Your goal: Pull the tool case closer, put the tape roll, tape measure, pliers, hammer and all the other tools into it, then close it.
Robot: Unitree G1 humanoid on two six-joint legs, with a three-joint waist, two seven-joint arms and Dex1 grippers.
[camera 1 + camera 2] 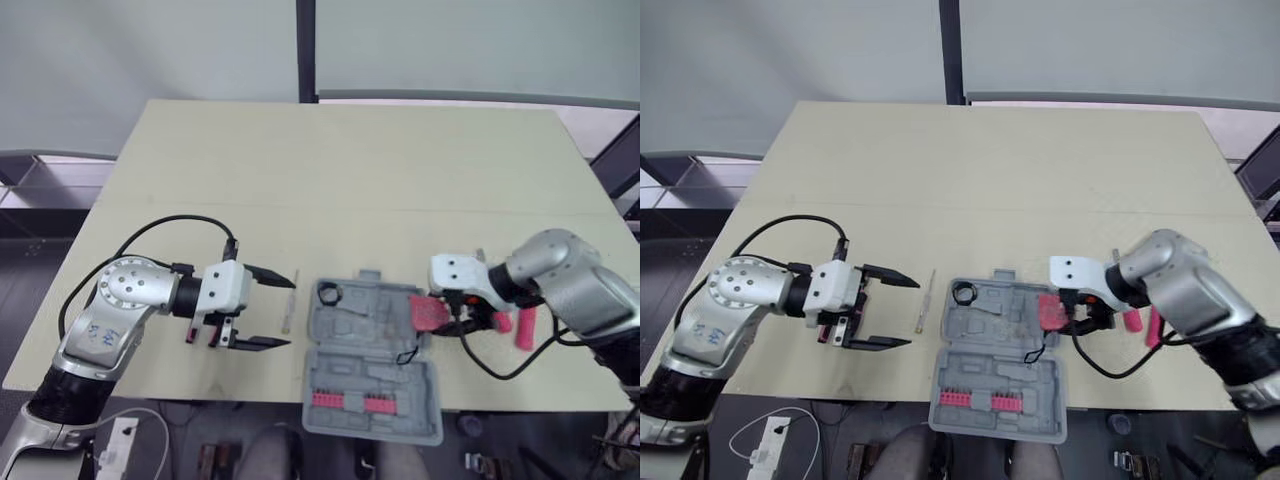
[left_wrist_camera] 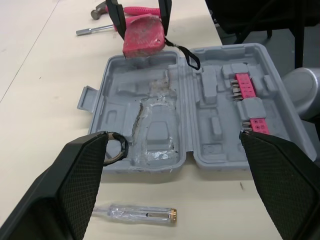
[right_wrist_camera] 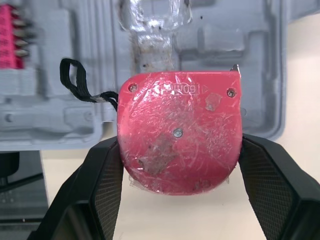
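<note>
Left end effector (image 1: 291, 311) spread wide; right end effector (image 3: 181, 147) clamps the tape measure (image 1: 428, 312).

Was a pale table (image 1: 350, 160), bearing an open tool case (image 1: 370, 385) between left gripper (image 1: 912, 313) and right gripper (image 1: 432, 315), a clear tester pen (image 1: 288, 310) by the left's tips, and pink-handled tools (image 1: 525, 327) behind the right.

Silver arms (image 1: 120, 300), white wrists (image 1: 228, 285), black fingers (image 2: 80, 175), black cables (image 1: 180, 218).
</note>
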